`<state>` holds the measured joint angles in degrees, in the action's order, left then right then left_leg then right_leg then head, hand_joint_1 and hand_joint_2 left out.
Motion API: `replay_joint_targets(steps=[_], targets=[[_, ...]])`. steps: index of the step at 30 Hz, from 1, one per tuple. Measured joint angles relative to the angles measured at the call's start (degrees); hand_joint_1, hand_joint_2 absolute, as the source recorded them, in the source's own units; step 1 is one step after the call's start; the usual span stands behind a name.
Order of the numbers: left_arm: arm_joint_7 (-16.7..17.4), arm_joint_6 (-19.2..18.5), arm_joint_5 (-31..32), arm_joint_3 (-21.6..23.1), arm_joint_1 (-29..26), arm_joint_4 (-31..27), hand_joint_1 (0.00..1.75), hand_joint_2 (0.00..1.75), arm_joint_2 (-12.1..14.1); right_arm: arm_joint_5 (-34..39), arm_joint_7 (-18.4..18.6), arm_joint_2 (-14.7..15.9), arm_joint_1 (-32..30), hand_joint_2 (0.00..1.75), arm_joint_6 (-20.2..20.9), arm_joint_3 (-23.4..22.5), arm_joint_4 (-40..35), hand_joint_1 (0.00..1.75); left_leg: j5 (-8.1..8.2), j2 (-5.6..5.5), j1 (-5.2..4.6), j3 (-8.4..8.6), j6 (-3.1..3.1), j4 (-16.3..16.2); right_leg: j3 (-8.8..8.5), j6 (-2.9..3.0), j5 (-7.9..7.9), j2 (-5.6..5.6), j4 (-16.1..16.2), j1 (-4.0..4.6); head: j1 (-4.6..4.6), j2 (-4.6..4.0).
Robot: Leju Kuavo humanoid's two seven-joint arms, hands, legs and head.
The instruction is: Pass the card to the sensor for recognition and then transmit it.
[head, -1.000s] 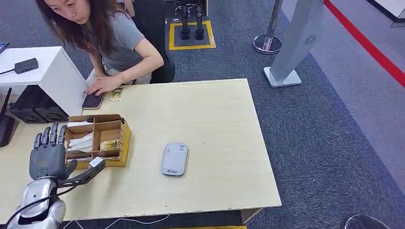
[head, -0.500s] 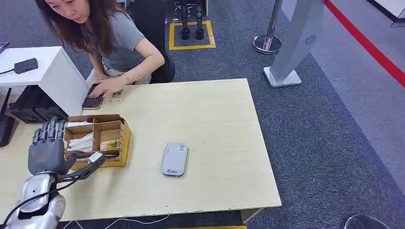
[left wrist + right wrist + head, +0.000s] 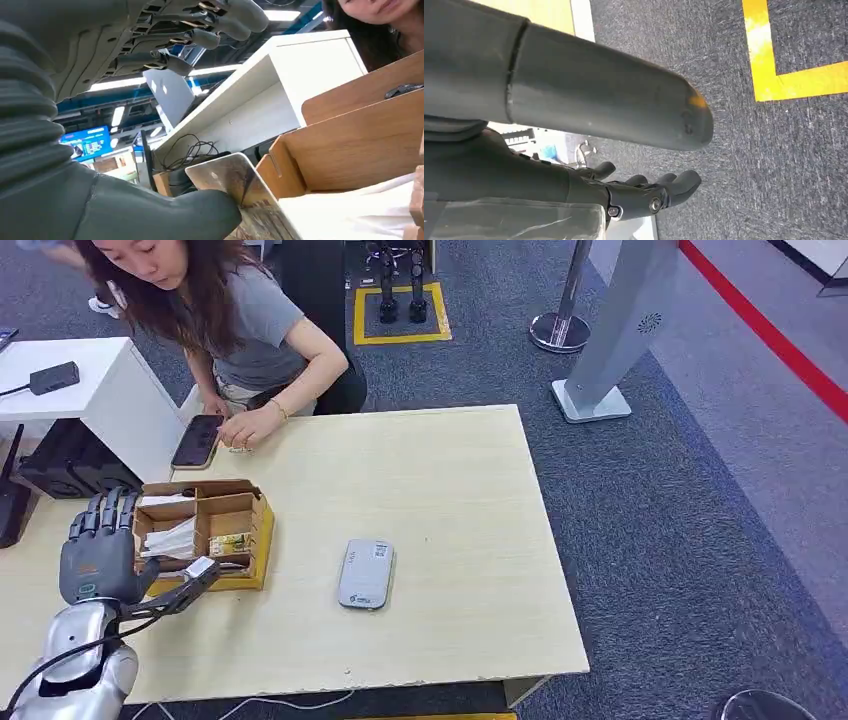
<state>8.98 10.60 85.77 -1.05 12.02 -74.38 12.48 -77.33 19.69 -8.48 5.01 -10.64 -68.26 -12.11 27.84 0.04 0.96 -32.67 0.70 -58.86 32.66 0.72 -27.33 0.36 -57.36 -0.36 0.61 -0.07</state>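
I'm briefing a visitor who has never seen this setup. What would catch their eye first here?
Probably the robot's left hand, raised over the table's near left corner beside a compartmented cardboard box. Next, the grey sensor lying alone mid-table. Then the person leaning over the far edge, one hand by a dark phone.

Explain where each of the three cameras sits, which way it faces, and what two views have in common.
Head view: high on the robot, facing forward and down at the table, sensor and wooden box; left hand shows.
Left wrist view: behind the left hand, facing the box wall; thumb touches a card.
Right wrist view: behind the hanging right hand, facing grey carpet.
Shared: head and left wrist views show the left hand and box.
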Motion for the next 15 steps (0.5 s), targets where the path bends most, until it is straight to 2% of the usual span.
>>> replay_joint_targets(steps=[4, 8, 13, 15], targets=[[0.0, 0.0, 0.0, 0.0, 0.1, 0.1, 0.16, 1.75, 0.0, 0.0, 0.0, 0.0, 0.0, 0.00, 0.0, 0.0, 0.0, 0.00, 0.00, 0.00, 0.00, 0.00, 0.00, 0.0, 0.00, 0.00, 0.00, 0.00, 0.0, 0.00, 0.00, 0.02], [0.0, 0.0, 0.0, 0.0, 0.1, 0.1, 0.28, 1.75, 0.0, 0.0, 0.0, 0.0, 0.0, 0.00, -0.1, 0.0, 0.0, 0.00, 0.00, 0.00, 0.00, 0.00, 0.00, 0.0, 0.00, 0.00, 0.00, 0.00, 0.0, 0.00, 0.00, 0.02], [0.0, -0.3, -0.1, 0.1, 0.1, 0.1, 0.26, 1.75, -0.4, 0.0, 0.0, 0.0, 0.0, 0.00, -0.2, 0.0, 0.0, 0.00, 0.00, 0.00, 0.00, -0.01, 0.00, 0.0, 0.00, 0.00, 0.00, 0.00, 0.0, 0.00, 0.00, 0.02], [-0.5, -1.5, -1.4, 0.1, -0.6, 0.5, 0.24, 1.75, -0.8, -1.6, 5.0, 0.0, 0.0, 0.00, -0.5, 0.2, 0.0, 0.00, 0.02, 0.02, -0.03, 0.02, -0.02, 0.0, -0.01, 0.00, 0.00, 0.03, 0.0, -0.01, 0.00, 0.00]])
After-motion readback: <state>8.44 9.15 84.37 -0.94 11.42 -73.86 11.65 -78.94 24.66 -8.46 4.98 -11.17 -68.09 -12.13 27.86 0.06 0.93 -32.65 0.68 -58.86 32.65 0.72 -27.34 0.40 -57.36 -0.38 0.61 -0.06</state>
